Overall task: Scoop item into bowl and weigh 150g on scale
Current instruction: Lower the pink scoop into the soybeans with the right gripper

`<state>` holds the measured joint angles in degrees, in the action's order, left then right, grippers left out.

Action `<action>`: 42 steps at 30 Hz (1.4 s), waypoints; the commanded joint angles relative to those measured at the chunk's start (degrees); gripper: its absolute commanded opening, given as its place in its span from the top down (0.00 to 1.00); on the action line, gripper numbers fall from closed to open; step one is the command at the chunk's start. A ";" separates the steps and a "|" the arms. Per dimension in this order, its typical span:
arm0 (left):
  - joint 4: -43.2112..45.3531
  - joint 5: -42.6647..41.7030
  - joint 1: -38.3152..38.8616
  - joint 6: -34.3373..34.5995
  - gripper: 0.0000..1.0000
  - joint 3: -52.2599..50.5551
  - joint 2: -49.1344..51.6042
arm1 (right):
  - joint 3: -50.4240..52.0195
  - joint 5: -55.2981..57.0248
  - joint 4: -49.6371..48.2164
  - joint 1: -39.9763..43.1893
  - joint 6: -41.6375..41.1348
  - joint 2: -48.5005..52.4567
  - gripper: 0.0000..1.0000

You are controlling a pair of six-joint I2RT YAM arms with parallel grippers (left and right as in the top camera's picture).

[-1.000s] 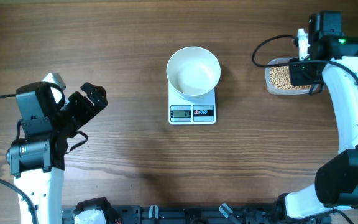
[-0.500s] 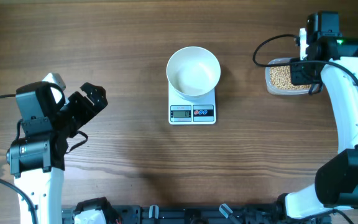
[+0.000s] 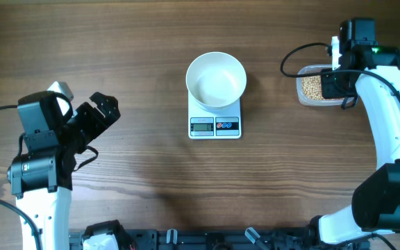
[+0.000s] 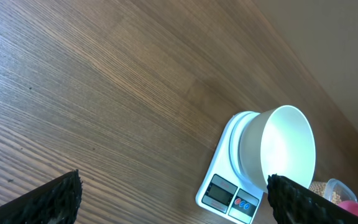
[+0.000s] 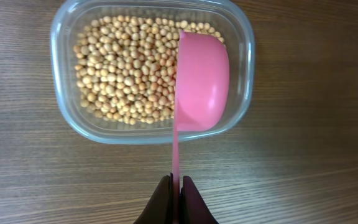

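A white bowl (image 3: 216, 80) stands on the white scale (image 3: 215, 126) at the table's middle, and nothing shows inside the bowl. The beige beans (image 5: 123, 68) fill a clear plastic tub (image 5: 59, 81) at the far right. My right gripper (image 5: 176, 186) is shut on the thin handle of a pink scoop (image 5: 202, 84). The scoop is turned on its edge over the right side of the tub. My left gripper (image 3: 96, 113) is open and holds nothing, well to the left of the scale. The bowl (image 4: 288, 146) and scale (image 4: 229, 193) also show in the left wrist view.
Bare wooden tabletop surrounds the scale. The right arm (image 3: 387, 104) reaches along the right edge and partly covers the tub (image 3: 310, 87). Black cables loop beside the tub and beside the left arm base (image 3: 37, 167).
The right wrist has shifted slightly toward the near edge and over the tub, covering more of it. The left arm, bowl and scale have not moved.
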<state>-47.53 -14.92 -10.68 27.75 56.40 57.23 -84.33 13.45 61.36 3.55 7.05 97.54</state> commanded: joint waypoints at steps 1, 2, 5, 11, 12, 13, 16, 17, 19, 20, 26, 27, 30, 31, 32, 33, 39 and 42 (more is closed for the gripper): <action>0.20 -0.46 -0.37 -0.28 0.00 -0.04 0.33 | 0.48 -1.40 -0.35 0.00 -1.14 1.14 0.96; 0.20 -0.46 -0.37 -0.28 0.00 -0.04 0.33 | 0.48 -1.25 -0.33 0.00 -1.16 1.29 0.96; 0.20 -0.46 -0.37 -0.28 0.00 -0.04 0.33 | 0.48 -1.33 -0.44 0.00 -1.18 1.86 0.95; 0.20 -0.28 -0.37 -0.28 0.00 -0.04 0.33 | 0.48 -1.88 -0.50 0.00 -1.20 2.56 0.95; 0.20 -0.07 -0.37 -0.28 0.00 -0.04 0.33 | 0.48 -2.25 -0.52 0.00 -1.25 2.56 0.95; 0.20 0.22 -0.37 -0.28 0.00 -0.04 0.33 | 0.48 -2.64 -0.61 0.00 -1.20 2.56 0.96; 0.20 0.42 -0.37 -0.28 0.00 -0.04 0.33 | 0.48 -3.30 -0.94 0.00 -1.22 2.80 0.96; 0.17 0.42 -0.37 -0.28 0.00 -0.04 0.33 | 0.48 -3.78 -0.94 0.00 -1.20 2.93 0.96; 0.17 0.39 -0.37 -0.28 0.00 -0.04 0.33 | 0.48 -5.44 -0.96 0.00 -1.20 3.43 0.96; 0.17 0.39 -0.37 -0.28 0.00 -0.04 0.33 | 0.48 -5.92 -0.96 0.00 -1.20 3.61 0.96; 0.17 0.39 -0.37 -0.28 0.00 -0.04 0.33 | 0.48 -9.55 -1.11 0.00 -1.27 4.37 0.96; 0.15 0.39 -0.37 -0.28 0.00 -0.04 0.33 | 0.48 -10.32 -1.07 0.00 -1.25 4.37 0.96; 0.15 0.39 -0.37 -0.28 0.00 -0.04 0.33 | 0.48 -12.57 -1.11 0.07 -1.20 4.37 0.96; 0.15 0.39 -0.37 -0.28 0.00 -0.04 0.33 | 0.48 -13.22 -1.09 0.17 -1.20 4.37 0.96; 0.15 0.39 -0.37 -0.28 0.00 -0.04 0.33 | 0.48 -13.90 -1.07 0.33 -1.25 4.37 0.96; 0.15 0.39 -0.37 -0.28 0.00 -0.04 0.33 | 0.48 -14.58 -1.05 0.52 -1.20 4.37 0.96; 0.15 0.39 -0.37 -0.28 0.00 -0.04 0.33 | 0.48 -19.74 -1.09 4.00 -1.20 4.37 0.96; 0.13 0.39 -0.37 -0.28 0.00 -0.04 0.33 | 0.48 -23.89 -1.07 6.34 -0.98 4.37 0.96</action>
<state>-47.51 -14.90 -10.68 27.75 56.40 57.39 -84.33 -2.22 60.31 7.57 6.22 100.68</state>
